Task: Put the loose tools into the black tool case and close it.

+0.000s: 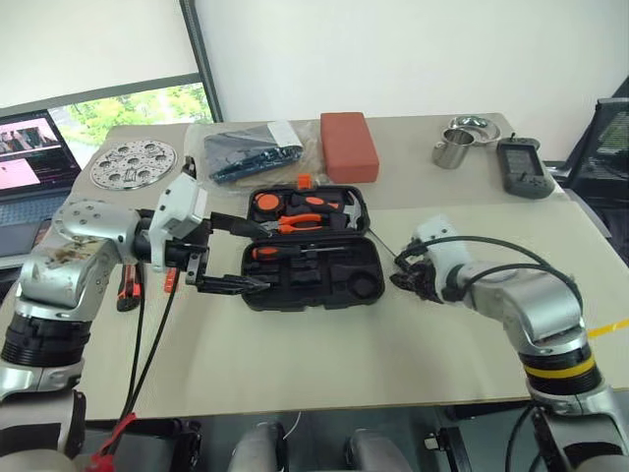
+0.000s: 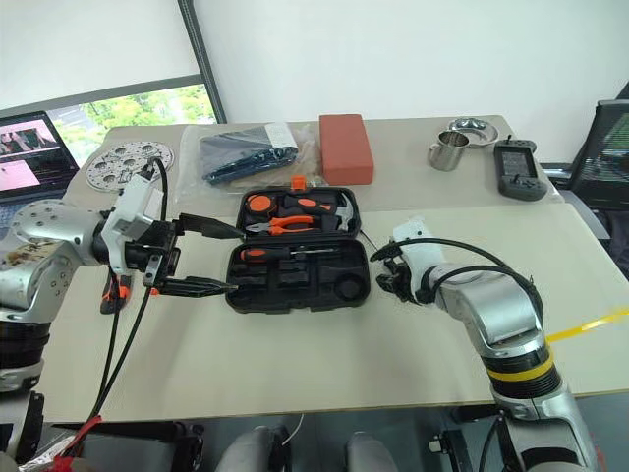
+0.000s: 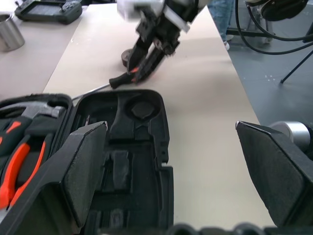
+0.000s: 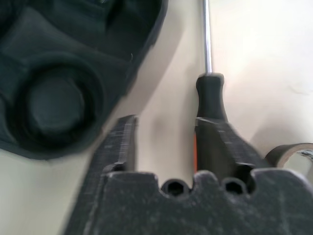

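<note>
Right of the case (image 1: pixel 307 248), the right gripper (image 4: pixel 164 142) is spread beside a screwdriver (image 4: pixel 210 95), gripping nothing; I'd centre it over the handle before pinching. Left gripper (image 1: pixel 236 256) gapes empty.

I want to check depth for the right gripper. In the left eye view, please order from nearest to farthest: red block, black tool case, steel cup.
From the right gripper:
1. Black tool case, just at its left.
2. Steel cup, farther back on the table.
3. Red block, back and left; close to the cup's distance.

The open tool case (image 1: pixel 307 248) lies mid-table, a screwdriver (image 4: pixel 209 73) just right of it, block (image 1: pixel 348 146) behind.
</note>
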Controlling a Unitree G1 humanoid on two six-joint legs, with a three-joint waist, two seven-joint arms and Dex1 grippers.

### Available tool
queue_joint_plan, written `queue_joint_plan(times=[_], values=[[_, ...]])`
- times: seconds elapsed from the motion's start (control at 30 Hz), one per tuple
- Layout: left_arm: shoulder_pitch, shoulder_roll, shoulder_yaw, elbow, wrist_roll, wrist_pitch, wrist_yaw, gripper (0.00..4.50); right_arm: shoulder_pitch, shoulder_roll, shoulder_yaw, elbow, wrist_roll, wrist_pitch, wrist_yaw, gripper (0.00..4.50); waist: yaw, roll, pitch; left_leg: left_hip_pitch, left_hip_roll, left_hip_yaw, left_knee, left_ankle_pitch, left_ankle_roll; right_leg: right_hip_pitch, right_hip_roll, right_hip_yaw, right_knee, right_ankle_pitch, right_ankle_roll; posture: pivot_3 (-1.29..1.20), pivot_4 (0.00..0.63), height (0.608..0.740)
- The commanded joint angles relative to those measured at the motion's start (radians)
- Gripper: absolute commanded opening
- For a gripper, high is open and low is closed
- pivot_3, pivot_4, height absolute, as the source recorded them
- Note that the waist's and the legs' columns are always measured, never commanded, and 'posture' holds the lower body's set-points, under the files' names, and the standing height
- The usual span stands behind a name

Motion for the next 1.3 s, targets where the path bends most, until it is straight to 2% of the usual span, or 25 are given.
queue_joint_plan(times=[0.03,0.37,0.5,0.67,0.83,0.93,1.0,1.13,1.2,1.3], values=[[-0.02,0.009,0.014,-0.012,-0.006,-0.01,-0.007,4.5,-0.049,0.005,-0.025,0.086,-0.013,-0.086,0.032,3.49,-0.001,0.0,0.0,0.0,0.0,0.0,0.0,0.0,0.0,0.0,0.0,0.0,0.0,0.0,0.0,0.0,0.15,0.74],[-0.013,0.007,0.019,-0.029,-0.015,-0.006,-0.005,4.5,-0.135,0.012,0.064,0.37,-0.057,-0.181,0.158,3.49,0.013,0.0,0.0,0.0,0.001,0.0,0.001,0.0,-0.001,0.0,0.0,0.0,0.001,0.0,0.0,0.0,0.15,0.74],[-0.003,0.012,0.026,-0.048,-0.035,0.009,-0.013,4.5,-0.144,0.004,0.039,0.397,-0.07,-0.202,0.167,2.51,0.015,0.0,0.0,0.001,0.001,0.0,0.001,0.0,0.0,0.001,0.0,0.0,0.001,0.0,0.0,0.0,0.15,0.74],[0.028,0.016,0.038,-0.038,-0.019,-0.003,0.008,4.5,-0.14,-0.041,-0.002,0.307,-0.103,-0.205,0.147,0.77,0.015,0.001,0.0,0.001,0.001,0.0,0.001,0.0,-0.001,0.001,0.0,0.0,0.001,0.0,0.0,0.0,0.15,0.74],[0.068,0.031,0.074,-0.014,-0.009,-0.013,0.028,4.5,-0.194,-0.09,-0.037,0.187,-0.099,-0.194,0.152,0.7,0.014,0.001,0.0,0.0,0.001,0.0,0.001,0.0,-0.001,0.0,-0.001,0.0,0.001,0.0,0.0,0.0,0.15,0.74],[0.091,0.041,0.11,-0.009,-0.026,0.002,0.042,4.5,-0.214,-0.097,0.015,0.115,-0.083,-0.324,0.256,0.7,0.009,0.001,0.0,0.001,0.002,0.0,0.0,0.001,-0.001,0.0,0.0,0.0,0.001,0.0,0.0,0.0,0.15,0.74],[0.124,0.057,0.133,0.004,-0.01,-0.01,0.053,4.5,-0.222,-0.091,0.098,0.074,-0.09,-0.419,0.347,0.7,0.006,0.001,0.0,0.001,0.003,0.0,0.0,0.001,-0.001,-0.001,0.001,-0.001,0.001,0.0,0.0,0.0,0.15,0.74],[0.145,0.062,0.166,0.034,0.008,-0.024,0.093,4.5,-0.234,-0.089,0.273,0.158,-0.232,-0.651,0.443,0.7,0.01,0.001,0.0,0.002,0.007,0.0,0.001,0.0,-0.001,0.0,0.004,-0.002,0.001,0.0,0.0,0.0,0.15,0.74],[0.139,0.068,0.172,0.042,0.006,-0.022,0.096,4.5,-0.3,-0.064,0.363,0.303,-0.33,-0.807,0.476,0.7,0.015,0.001,0.0,0.001,0.008,0.0,0.001,0.0,-0.001,0.0,0.004,-0.002,0.001,0.0,0.0,0.0,0.15,0.74],[0.134,0.072,0.166,0.04,0.007,-0.024,0.092,4.5,-0.364,-0.023,0.414,0.458,-0.402,-0.945,0.502,0.7,0.017,0.001,0.0,0.001,0.007,0.001,0.003,0.001,-0.001,-0.001,0.003,-0.002,0.002,0.001,-0.001,0.0,0.15,0.74]])
